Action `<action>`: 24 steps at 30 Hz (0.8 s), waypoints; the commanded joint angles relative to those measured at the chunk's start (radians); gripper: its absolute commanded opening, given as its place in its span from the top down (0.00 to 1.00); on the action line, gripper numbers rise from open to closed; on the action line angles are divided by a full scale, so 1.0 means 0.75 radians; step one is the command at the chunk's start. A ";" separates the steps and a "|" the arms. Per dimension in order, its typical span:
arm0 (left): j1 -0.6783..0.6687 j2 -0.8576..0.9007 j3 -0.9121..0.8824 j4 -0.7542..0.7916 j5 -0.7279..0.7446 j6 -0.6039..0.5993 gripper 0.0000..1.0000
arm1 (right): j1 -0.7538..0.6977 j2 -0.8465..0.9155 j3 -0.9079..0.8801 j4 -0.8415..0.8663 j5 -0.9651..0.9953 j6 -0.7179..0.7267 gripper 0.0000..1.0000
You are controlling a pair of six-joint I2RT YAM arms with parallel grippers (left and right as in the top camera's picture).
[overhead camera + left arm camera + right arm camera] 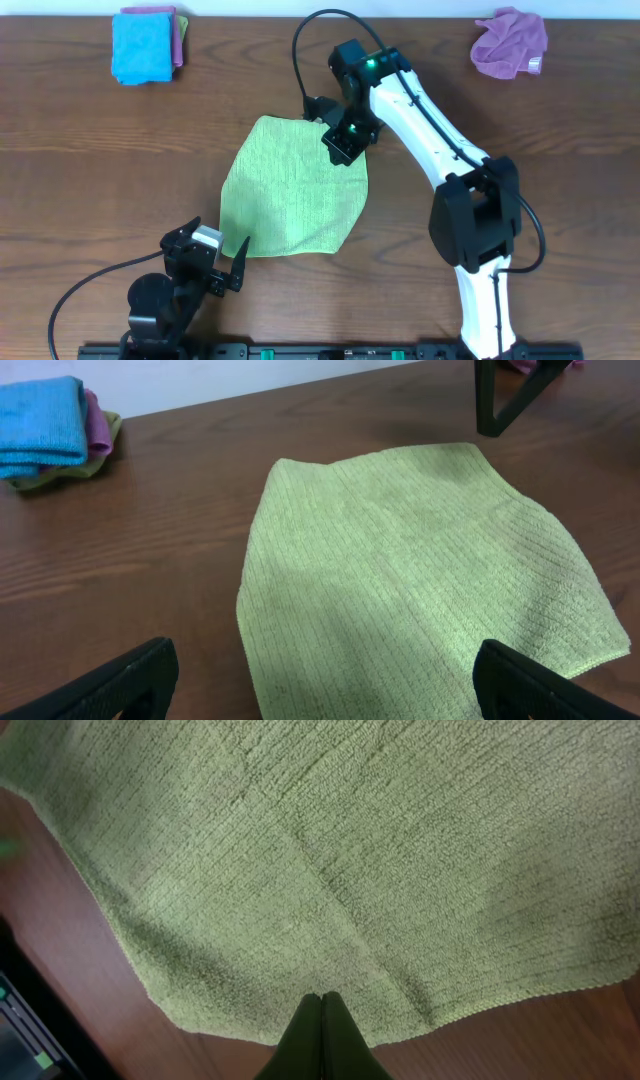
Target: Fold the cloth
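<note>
Left gripper [210, 252] is nearest, fingers spread wide and holding nothing, just beside the near corner of the green cloth [295, 190]. The cloth lies flat mid-table and looks light and floppy. It'll probably drape and drag, so I'd pinch a corner or edge. Right gripper [322, 1010] has its fingers pressed together at the far edge, and I can't tell if any fabric's caught. Folded blue cloths [143, 45] and a crumpled purple cloth [510, 42] sit way back.

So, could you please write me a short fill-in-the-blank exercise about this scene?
1. The flat cloth is coloured ___.
2. The left tool, spread wide, is ___.
3. The right tool, with no gap showing, is ___.
4. The crumpled cloth is coloured ___.
Missing words: green; open; shut; purple.
</note>
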 commanded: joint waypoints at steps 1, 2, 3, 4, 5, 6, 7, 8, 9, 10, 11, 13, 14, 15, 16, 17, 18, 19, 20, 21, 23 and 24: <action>-0.004 -0.008 -0.027 -0.007 -0.005 0.019 0.05 | -0.025 -0.096 -0.003 -0.005 -0.028 -0.006 0.98; -0.004 -0.008 -0.027 -0.007 -0.005 0.019 0.05 | -0.024 -0.124 -0.003 -0.002 -0.028 -0.006 0.98; -0.004 -0.008 -0.027 -0.007 -0.005 0.019 0.05 | -0.025 -0.158 -0.004 0.002 -0.029 -0.006 0.98; -0.004 -0.008 -0.027 -0.007 -0.005 0.019 0.05 | -0.024 -0.193 -0.004 0.007 -0.032 0.001 0.98; -0.004 -0.008 -0.027 -0.007 -0.005 0.019 0.05 | -0.024 -0.233 -0.004 0.008 -0.033 0.007 0.98; -0.004 -0.008 -0.027 -0.007 -0.005 0.019 0.05 | -0.024 -0.274 -0.005 0.005 -0.030 0.018 0.98; -0.004 -0.008 -0.027 -0.007 -0.005 0.018 0.05 | -0.024 -0.315 -0.009 0.003 -0.029 0.040 0.98; -0.004 -0.008 -0.027 -0.007 -0.005 0.019 0.05 | -0.024 -0.367 -0.014 -0.003 -0.029 0.060 0.98; -0.004 -0.008 -0.027 -0.007 -0.005 0.019 0.05 | -0.023 -0.418 -0.024 -0.004 -0.027 0.074 0.98; -0.004 -0.008 -0.027 -0.007 -0.005 0.019 0.05 | -0.019 -0.482 -0.046 -0.004 -0.027 0.076 0.97; -0.004 -0.008 -0.027 -0.007 -0.005 0.019 0.05 | -0.014 -0.553 -0.086 -0.002 -0.026 0.076 0.96; -0.004 -0.008 -0.027 -0.007 -0.005 0.019 0.05 | -0.002 -0.681 -0.197 0.035 0.007 0.112 0.93; -0.004 -0.008 -0.027 -0.007 -0.005 0.019 0.05 | 0.002 -0.753 -0.270 0.064 0.040 0.132 0.90; -0.004 -0.008 -0.027 -0.007 -0.005 0.019 0.05 | 0.003 -0.826 -0.353 0.103 0.073 0.158 0.85; -0.004 -0.008 -0.027 -0.007 -0.005 0.019 0.05 | 0.003 -0.909 -0.453 0.151 0.094 0.183 0.78; -0.004 -0.008 -0.027 -0.007 -0.005 0.019 0.05 | 0.003 -0.973 -0.534 0.187 0.094 0.193 0.71; -0.004 -0.008 -0.027 -0.007 -0.005 0.019 0.05 | 0.003 -1.033 -0.616 0.218 0.091 0.197 0.60; -0.004 -0.008 -0.027 -0.007 -0.005 0.019 0.05 | 0.003 -1.090 -0.696 0.241 0.092 0.212 0.53; -0.004 -0.008 -0.027 -0.007 -0.005 0.019 0.05 | 0.003 -1.133 -0.764 0.254 0.092 0.230 0.46; -0.004 -0.008 -0.027 -0.006 -0.005 0.019 0.05 | 0.003 -1.189 -0.860 0.264 0.079 0.259 0.40; -0.004 -0.008 -0.028 0.005 -0.055 0.053 0.05 | 0.003 -1.251 -0.992 0.278 0.017 0.271 0.38; -0.004 -0.008 -0.028 0.008 -0.072 0.059 0.05 | 0.003 -1.278 -1.062 0.289 -0.016 0.272 0.38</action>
